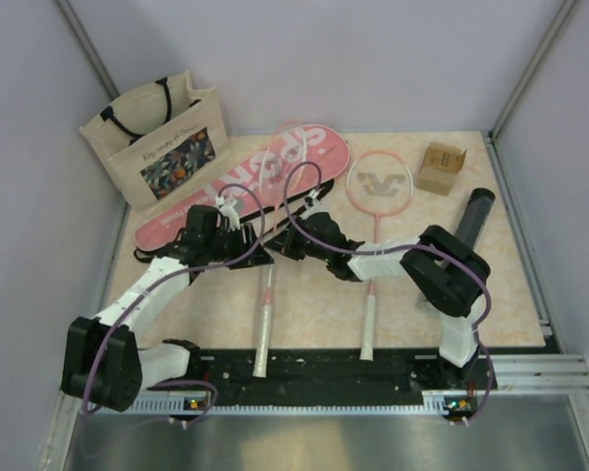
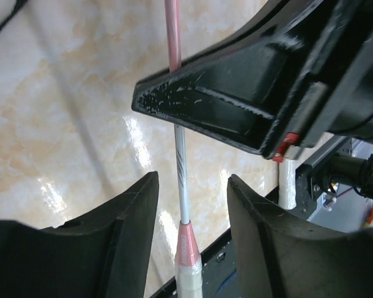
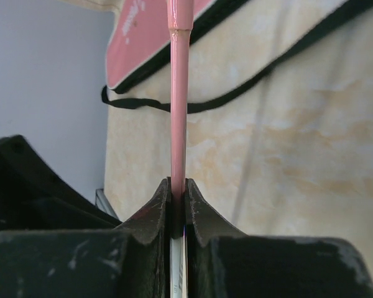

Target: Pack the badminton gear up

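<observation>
Arm bases (image 1: 108, 358) foremost, both arms meet over the left racket (image 1: 265, 319), its head at the pink SPORT cover (image 1: 216, 201). Left wrist: left gripper (image 2: 189, 186) straddles the shaft (image 2: 180, 155), jaws parted. Right wrist: right gripper (image 3: 177, 192) pinches that shaft, which runs straight toward the cover.

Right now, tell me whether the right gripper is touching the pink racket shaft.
Touching. The right wrist view shows the right gripper shut on the racket shaft, its jaws pressed against both sides with no gap.
</observation>
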Controlling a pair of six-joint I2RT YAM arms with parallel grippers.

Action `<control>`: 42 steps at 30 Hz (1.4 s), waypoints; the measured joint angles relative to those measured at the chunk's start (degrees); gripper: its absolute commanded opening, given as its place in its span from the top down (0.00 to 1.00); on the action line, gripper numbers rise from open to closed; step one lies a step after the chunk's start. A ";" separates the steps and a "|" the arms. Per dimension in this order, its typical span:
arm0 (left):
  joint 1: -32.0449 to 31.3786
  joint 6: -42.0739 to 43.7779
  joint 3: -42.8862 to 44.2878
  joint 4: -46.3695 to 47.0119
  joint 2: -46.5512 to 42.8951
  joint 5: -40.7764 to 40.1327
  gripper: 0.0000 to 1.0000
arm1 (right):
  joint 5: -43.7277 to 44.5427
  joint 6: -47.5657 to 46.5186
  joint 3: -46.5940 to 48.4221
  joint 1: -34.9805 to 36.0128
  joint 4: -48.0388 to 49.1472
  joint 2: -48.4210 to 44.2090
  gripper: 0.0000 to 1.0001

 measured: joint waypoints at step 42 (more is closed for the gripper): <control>1.49 57.48 34.25 -5.40 43.34 -40.74 0.75 | -1.86 -10.05 -21.27 -12.07 -17.99 -53.44 1.00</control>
